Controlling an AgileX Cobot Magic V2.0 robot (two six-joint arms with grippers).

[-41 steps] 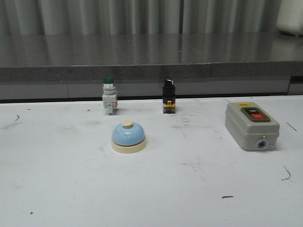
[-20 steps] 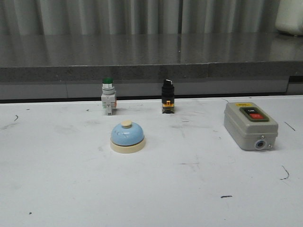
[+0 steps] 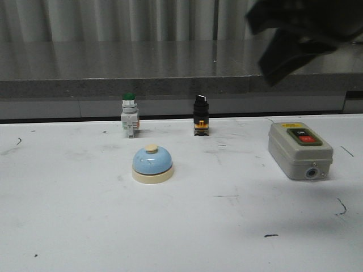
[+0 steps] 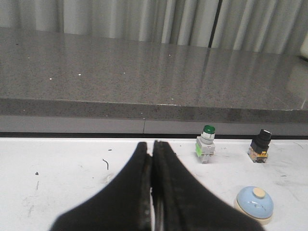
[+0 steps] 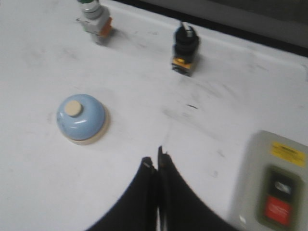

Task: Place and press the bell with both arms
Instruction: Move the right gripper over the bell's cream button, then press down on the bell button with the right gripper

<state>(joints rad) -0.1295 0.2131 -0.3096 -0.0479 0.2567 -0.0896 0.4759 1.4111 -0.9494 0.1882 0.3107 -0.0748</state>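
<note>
The light-blue bell (image 3: 152, 164) with its cream base and button stands on the white table, left of the middle. It also shows in the left wrist view (image 4: 254, 205) and in the right wrist view (image 5: 81, 118). My left gripper (image 4: 152, 149) is shut and empty, high over the table on the bell's left side, apart from it. My right gripper (image 5: 156, 161) is shut and empty, high above the table between the bell and the grey switch box. In the front view only a blurred black part of the right arm (image 3: 306, 31) shows at the top right.
A green-capped grey push button (image 3: 129, 116) and a black selector switch (image 3: 201, 116) stand at the table's back edge. A grey switch box (image 3: 299, 149) with black and red buttons lies at the right. A dark stone ledge (image 3: 170, 68) runs behind the table.
The right arm has come into the front view at the top right; it was out of view before. The bell and the other things have not moved.
</note>
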